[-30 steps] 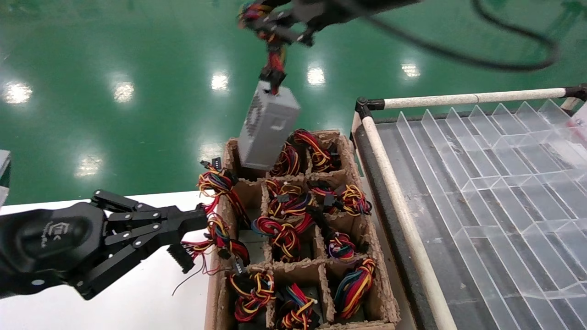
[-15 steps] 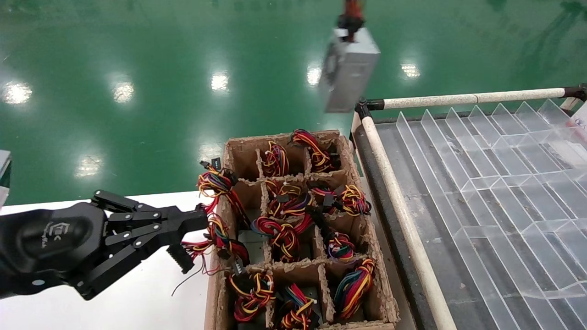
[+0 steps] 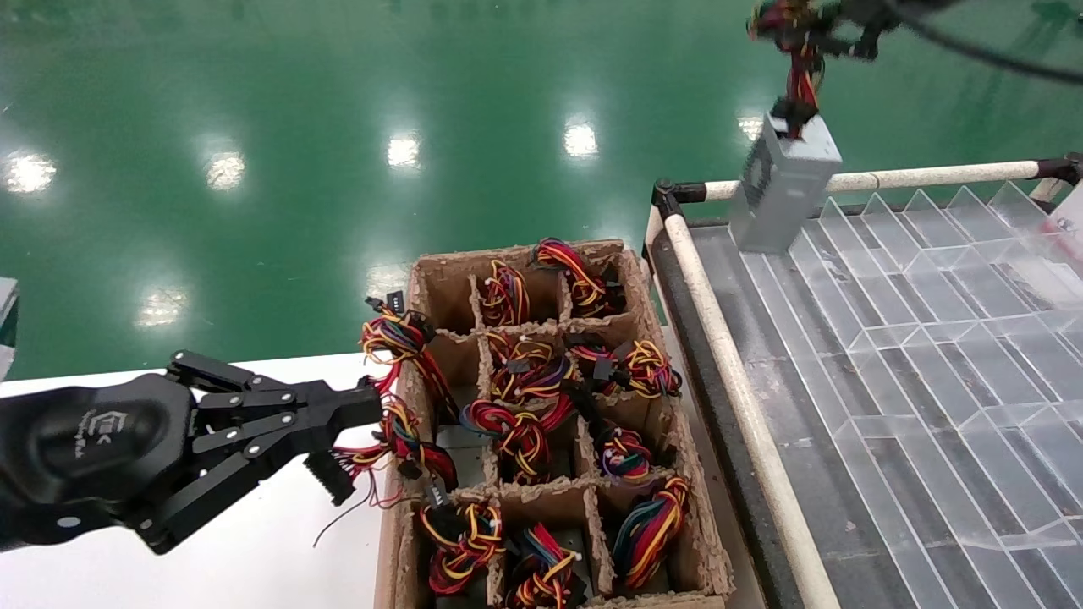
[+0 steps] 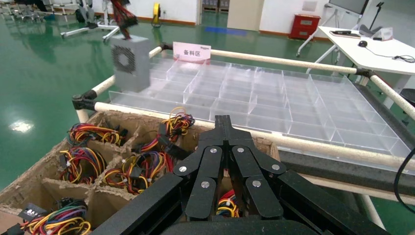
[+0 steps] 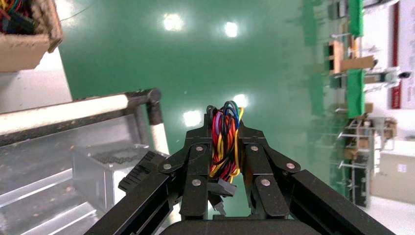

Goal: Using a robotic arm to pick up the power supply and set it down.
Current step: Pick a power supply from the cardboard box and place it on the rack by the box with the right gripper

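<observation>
Jaws of the right gripper (image 5: 224, 147) are clenched on the wire bundle (image 5: 224, 142) of the power supply (image 3: 784, 196), so the grey box hangs below them in the air — over the far-left corner of the clear divider tray (image 3: 931, 355), its vent face showing in the left wrist view. One such box is lifted; one cardboard crate (image 3: 541, 423) of wired compartments sits beside the tray's rail on the white desk (image 3: 211, 558). At the crate's left edge, the left gripper (image 3: 338, 440) has its jaws shut beside one loose wire bunch (image 3: 398, 431) — touching or not, I cannot tell.
</observation>
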Controlling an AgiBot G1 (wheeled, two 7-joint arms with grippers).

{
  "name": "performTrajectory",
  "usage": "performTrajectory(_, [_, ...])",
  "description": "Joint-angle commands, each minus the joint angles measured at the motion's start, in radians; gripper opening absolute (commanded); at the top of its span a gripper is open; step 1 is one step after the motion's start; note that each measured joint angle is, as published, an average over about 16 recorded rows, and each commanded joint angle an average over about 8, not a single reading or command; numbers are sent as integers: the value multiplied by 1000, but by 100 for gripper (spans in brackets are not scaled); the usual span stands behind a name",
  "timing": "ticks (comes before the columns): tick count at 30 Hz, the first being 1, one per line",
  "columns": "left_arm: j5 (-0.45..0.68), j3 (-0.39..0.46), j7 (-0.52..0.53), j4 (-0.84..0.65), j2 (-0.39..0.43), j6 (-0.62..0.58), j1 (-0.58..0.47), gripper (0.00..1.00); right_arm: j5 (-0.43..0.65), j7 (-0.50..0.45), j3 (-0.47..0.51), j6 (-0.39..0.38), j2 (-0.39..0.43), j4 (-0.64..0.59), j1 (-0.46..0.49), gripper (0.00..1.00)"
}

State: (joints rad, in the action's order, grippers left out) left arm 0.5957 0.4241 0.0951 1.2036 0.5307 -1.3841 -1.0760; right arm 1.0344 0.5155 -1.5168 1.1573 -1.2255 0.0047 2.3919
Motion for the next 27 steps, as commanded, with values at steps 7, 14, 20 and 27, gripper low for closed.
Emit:
performTrajectory(7, [0,0,0,0,0,0,0,0,-6,-7,4,-41,1,-14,-55,0])
performTrajectory(14, [0,0,0,0,0,0,0,0,-41,-5,28,-201,-30,-26,-113,0])
performTrajectory(20, [0,0,0,0,0,0,0,0,-59,-2,39,-380,-69,-32,-170,0])
performTrajectory(27, [0,0,0,0,0,0,0,0,-63,-8,42,-444,-73,-22,-192,0])
